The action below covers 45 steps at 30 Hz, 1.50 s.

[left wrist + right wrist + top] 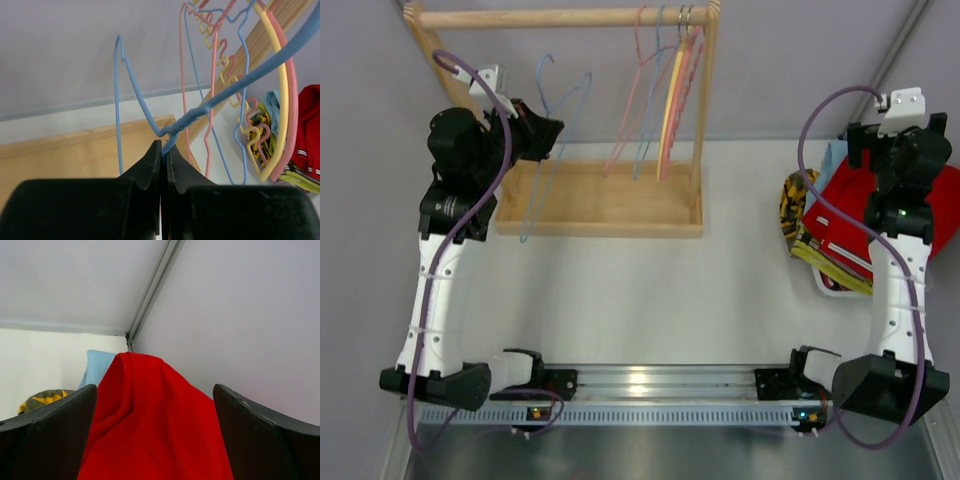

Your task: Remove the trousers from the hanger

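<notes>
My left gripper [556,129] is shut on the neck of a bare blue wire hanger [566,98] beside the wooden rack; in the left wrist view my left gripper [164,148] pinches the hanger's twisted wire [200,107]. The red trousers [845,200] lie on top of a pile at the right, over the yellow-green trousers [832,263] and the light blue trousers [832,158]. My right gripper [908,150] is over that pile. In the right wrist view my right gripper [155,390] is open, with the red trousers [150,435] humped between its fingers and the light blue trousers [97,365] behind.
The wooden rack's rail [560,17] carries several bare pink, blue and yellow hangers [670,110] at its right end, above the wooden base tray [610,205]. A yellow-and-black patterned cloth [792,205] lies at the pile's left edge. Grey walls close off the back and right.
</notes>
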Available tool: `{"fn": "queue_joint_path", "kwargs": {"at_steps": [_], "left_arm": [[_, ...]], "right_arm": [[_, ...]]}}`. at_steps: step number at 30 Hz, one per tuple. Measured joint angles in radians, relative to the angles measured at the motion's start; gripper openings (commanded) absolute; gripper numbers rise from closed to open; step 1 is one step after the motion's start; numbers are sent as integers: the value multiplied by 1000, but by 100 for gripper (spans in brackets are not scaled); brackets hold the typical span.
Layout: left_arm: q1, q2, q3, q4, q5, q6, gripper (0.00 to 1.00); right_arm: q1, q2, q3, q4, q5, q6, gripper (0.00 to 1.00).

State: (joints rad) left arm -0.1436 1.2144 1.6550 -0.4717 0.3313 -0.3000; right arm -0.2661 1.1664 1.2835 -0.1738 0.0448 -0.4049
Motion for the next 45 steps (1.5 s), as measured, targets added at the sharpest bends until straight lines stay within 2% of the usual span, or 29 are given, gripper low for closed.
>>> {"fn": "queue_joint_path", "kwargs": {"at_steps": [10, 21, 31, 45], "left_arm": [[-108, 255, 244, 29, -154, 52, 0], [-130, 475, 472, 73, -192, 38, 0], [-177, 567, 520, 113, -195, 42, 0], [-266, 631, 532, 143, -225, 69, 0]], "right_arm": [[-1, -135, 59, -192, -77, 92, 99], [-1, -265, 208, -351, -214, 219, 99], [-1, -287, 241, -404, -259, 268, 99], [-1, -291, 190, -420, -275, 289, 99]]}}
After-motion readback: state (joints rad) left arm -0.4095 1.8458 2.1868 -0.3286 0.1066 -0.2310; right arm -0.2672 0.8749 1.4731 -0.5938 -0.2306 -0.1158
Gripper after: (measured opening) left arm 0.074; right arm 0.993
